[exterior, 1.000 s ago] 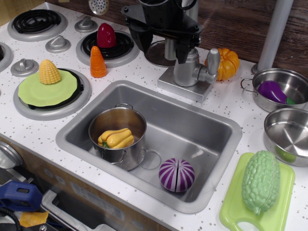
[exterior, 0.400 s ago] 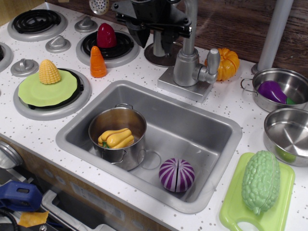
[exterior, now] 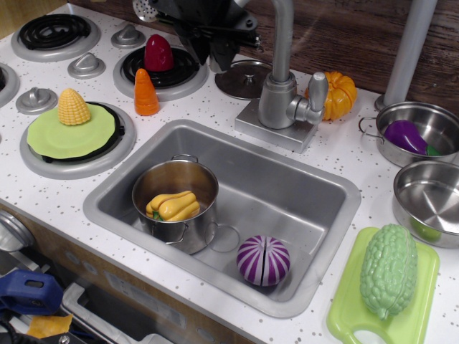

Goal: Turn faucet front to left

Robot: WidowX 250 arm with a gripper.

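The silver-grey faucet (exterior: pixel 278 99) stands behind the sink on its flat base plate (exterior: pixel 267 131). Its rounded lever (exterior: pixel 316 90) points right. Its spout (exterior: pixel 282 39) rises straight and bends left at the top edge, with the tip showing between my gripper's fingers. My black gripper (exterior: pixel 216 56) hangs around the spout's end, over the back burner, apart from the faucet body. Its jaws are dark and partly cut off by the frame, so I cannot tell how they stand.
The steel sink (exterior: pixel 301 190) holds a pot (exterior: pixel 174 197) with a yellow pepper and a purple onion (exterior: pixel 263 260). A pumpkin (exterior: pixel 342 93) sits behind the lever. A round lid (exterior: pixel 244 79), carrot (exterior: pixel 145 93) and red pepper (exterior: pixel 158 52) lie left. A grey pole (exterior: pixel 409 50) stands right.
My gripper has moved left and up, away from the faucet body. The spout and the round lid behind it now show, where the gripper covered them before.
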